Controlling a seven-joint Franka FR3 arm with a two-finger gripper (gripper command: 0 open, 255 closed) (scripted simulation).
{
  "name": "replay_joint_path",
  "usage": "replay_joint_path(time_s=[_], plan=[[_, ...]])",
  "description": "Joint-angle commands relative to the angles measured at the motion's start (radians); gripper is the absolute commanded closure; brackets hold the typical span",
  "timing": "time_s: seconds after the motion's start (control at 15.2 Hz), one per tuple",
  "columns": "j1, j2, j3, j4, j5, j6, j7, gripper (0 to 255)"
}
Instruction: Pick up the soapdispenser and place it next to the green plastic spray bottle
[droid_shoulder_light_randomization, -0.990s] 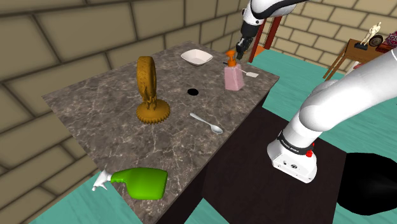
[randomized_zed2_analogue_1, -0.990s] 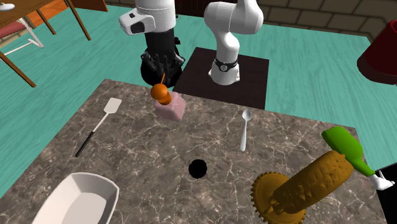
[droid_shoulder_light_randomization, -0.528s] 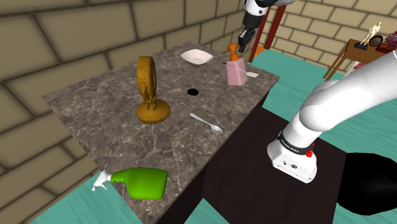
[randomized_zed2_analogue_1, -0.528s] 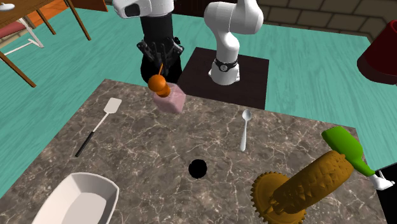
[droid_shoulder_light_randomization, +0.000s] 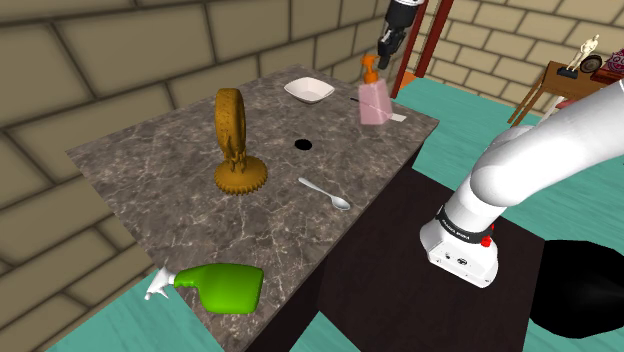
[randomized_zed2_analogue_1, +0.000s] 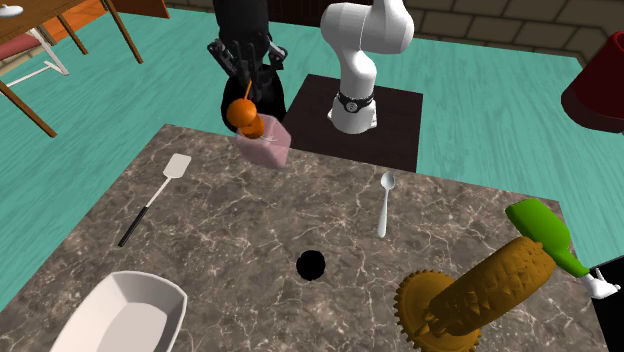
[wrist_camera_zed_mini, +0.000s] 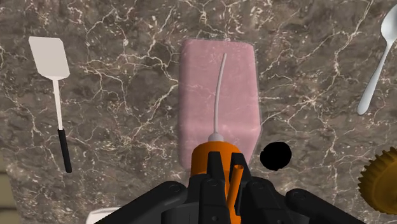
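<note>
You have the gripper (wrist_camera_zed_mini: 221, 184) clamped on the orange pump (wrist_camera_zed_mini: 213, 158) of the soap dispenser (droid_shoulder_light_randomization: 375, 103), upper right in shoulder view. Looks rigid and light; narrow top hold, so expect swing.

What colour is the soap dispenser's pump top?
Orange pump on a pink soap dispenser; clearest in the wrist view.

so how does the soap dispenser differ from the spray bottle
The soap dispenser is pink with an orange pump; the spray bottle is green with a white nozzle. The dispenser hangs upright, its pump clasped in the claw; the bottle lies on its side on the table. Both are bottles.
</note>
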Motion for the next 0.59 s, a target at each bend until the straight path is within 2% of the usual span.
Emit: replay_joint_path(time_s=[0.0,0.53], plan=[[0.001,-0.004,0.003,0.024,0.001,-0.028,0.001,255],[0.005,0.004,0.009,0.137,0.007,-0.134,0.0,255]])
